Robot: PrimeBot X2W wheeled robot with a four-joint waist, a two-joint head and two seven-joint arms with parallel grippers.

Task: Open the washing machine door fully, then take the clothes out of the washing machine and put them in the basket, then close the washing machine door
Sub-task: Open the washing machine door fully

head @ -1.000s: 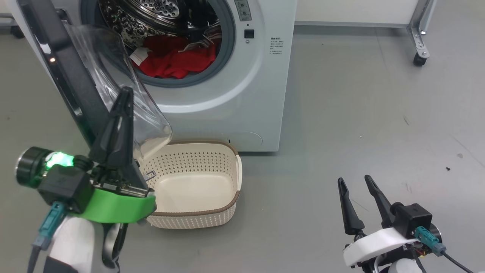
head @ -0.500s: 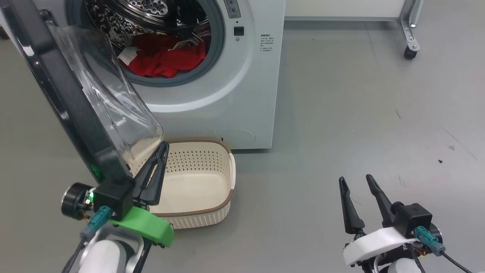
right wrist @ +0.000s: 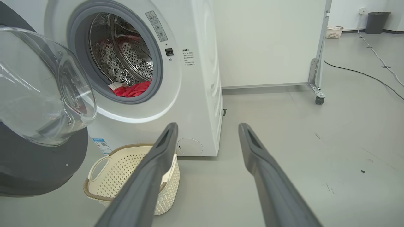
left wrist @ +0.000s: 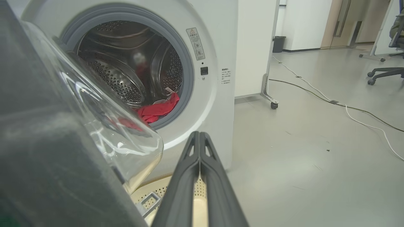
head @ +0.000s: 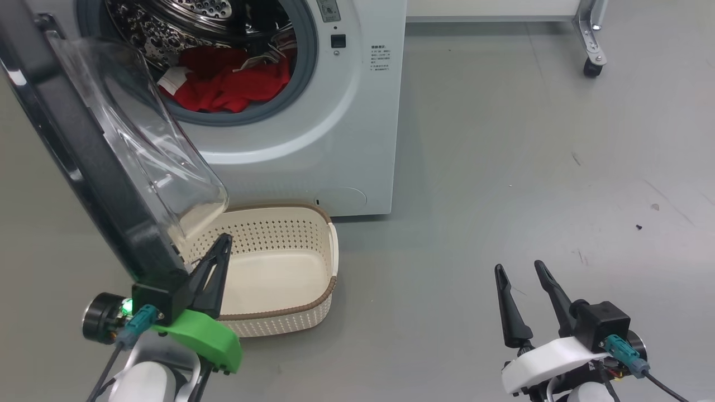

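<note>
Washing machine (head: 346,128): white, upper left in head view, drum exposed.
Washing machine door (head: 72,162): swung open toward the robot's left, glass bowl overhanging the basket's far-left corner.
Basket (head: 290,325): on the floor just in front of the machine.
Clothes (head: 223,89): red heap low in the drum.
Left gripper (head: 224,240): fingers pressed together, holding nothing, tip over the basket beside the door's lower edge.
Right gripper (head: 518,267): fingers spread, empty, above bare floor well apart from the basket.

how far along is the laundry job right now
Done: the washing machine door stands wide open. In hand: the left gripper, shut, sits by the door's lower edge above the basket; the right gripper is open, empty. Left: the clothes lie in the washing machine, the basket is empty, door to close.
</note>
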